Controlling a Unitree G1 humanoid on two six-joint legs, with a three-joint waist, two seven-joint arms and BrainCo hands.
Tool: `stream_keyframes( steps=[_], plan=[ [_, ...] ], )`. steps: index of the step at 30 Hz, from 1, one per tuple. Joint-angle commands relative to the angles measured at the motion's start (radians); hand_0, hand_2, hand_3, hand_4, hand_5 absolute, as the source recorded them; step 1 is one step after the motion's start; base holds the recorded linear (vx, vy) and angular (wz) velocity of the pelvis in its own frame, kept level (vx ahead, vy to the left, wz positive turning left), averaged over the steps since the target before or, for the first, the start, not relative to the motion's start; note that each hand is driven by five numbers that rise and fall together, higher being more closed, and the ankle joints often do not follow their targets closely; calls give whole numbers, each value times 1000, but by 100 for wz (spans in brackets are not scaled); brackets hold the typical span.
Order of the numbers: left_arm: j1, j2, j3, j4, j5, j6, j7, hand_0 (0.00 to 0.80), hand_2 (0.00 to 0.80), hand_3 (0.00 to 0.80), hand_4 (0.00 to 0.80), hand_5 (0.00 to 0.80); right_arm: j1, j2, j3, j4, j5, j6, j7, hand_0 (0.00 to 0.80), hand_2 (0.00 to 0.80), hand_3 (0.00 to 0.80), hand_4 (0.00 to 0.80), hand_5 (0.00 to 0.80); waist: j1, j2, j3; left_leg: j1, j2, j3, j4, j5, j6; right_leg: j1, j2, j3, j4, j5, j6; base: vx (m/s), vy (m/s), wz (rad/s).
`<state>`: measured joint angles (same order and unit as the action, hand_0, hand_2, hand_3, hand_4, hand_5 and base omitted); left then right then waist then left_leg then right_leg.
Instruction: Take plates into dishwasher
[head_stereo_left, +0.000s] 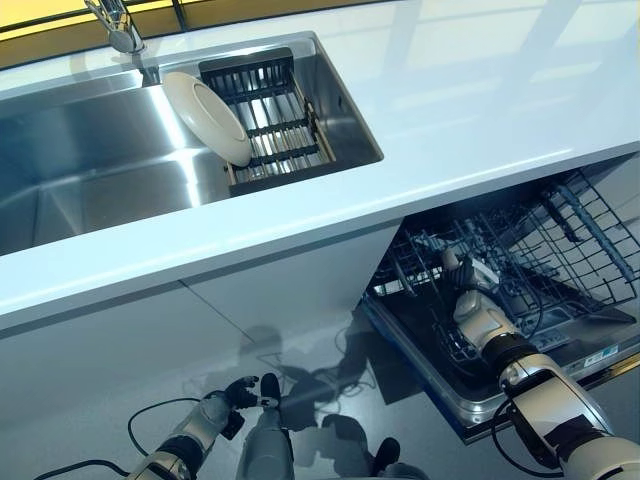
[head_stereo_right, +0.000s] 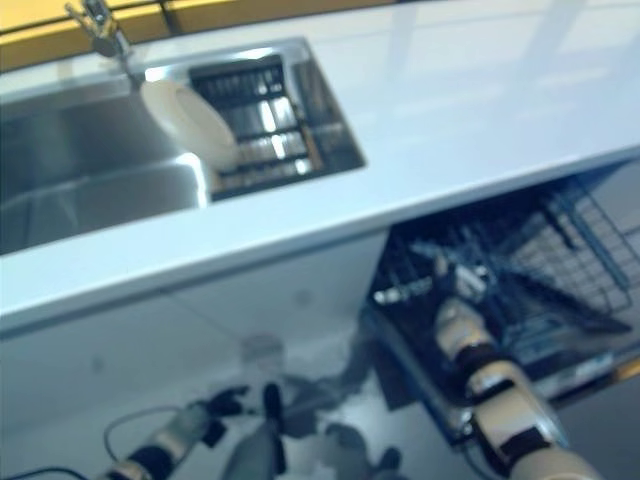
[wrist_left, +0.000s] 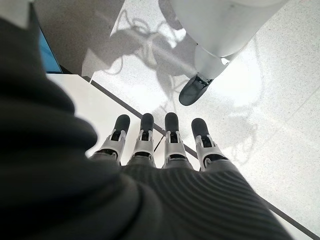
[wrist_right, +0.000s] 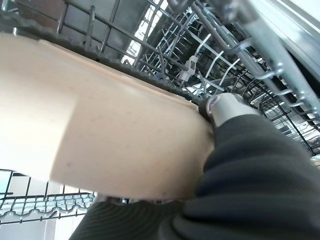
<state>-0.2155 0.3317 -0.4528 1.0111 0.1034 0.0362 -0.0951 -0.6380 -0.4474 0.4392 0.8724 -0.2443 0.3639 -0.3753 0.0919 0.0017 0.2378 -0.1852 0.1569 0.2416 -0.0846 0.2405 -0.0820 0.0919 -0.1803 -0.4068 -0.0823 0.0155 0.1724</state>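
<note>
A cream plate (wrist_right: 100, 145) fills the right wrist view, pinched at its rim by my right hand's thumb (wrist_right: 226, 107), with the wire tines of the dishwasher's lower rack (wrist_right: 200, 55) just past it. From the head views, my right hand (head_stereo_left: 478, 302) is reaching down into that rack (head_stereo_left: 575, 250); the plate itself is hard to make out there. A second white plate (head_stereo_left: 208, 118) leans upright against the black drying rack (head_stereo_left: 270, 120) in the sink. My left hand (head_stereo_left: 232, 398) hangs low beside the cabinet front, fingers (wrist_left: 170, 135) straight and holding nothing.
The steel sink (head_stereo_left: 90, 160) and its tap (head_stereo_left: 120, 25) sit at the back left of the pale blue counter (head_stereo_left: 450, 100). The open dishwasher door (head_stereo_left: 440, 370) juts out below the counter at the right. White cabinet fronts (head_stereo_left: 150, 350) face me.
</note>
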Motion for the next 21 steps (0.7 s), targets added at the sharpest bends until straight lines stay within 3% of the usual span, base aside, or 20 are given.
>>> stream_keyframes(
  steps=[1, 21],
  plan=[
    [-102, -24, -49, 48, -3, -6, 10, 0, 0, 0, 0, 0, -4, 106, 29, 27, 53, -10, 104, 800, 800, 800, 800, 800, 14, 36, 87, 41, -69, 0, -3, -115, 14, -144, -41, 44, 169, -9, -32, 0, 0, 0],
    [-105, -24, -51, 58, -5, -8, 13, 0, 0, 0, 0, 0, -5, 111, 33, 30, 52, -10, 107, 800, 800, 800, 800, 800, 4, 36, 87, 54, -64, 5, -3, -119, 15, -153, -43, 48, 180, -7, -30, 0, 0, 0]
  ],
)
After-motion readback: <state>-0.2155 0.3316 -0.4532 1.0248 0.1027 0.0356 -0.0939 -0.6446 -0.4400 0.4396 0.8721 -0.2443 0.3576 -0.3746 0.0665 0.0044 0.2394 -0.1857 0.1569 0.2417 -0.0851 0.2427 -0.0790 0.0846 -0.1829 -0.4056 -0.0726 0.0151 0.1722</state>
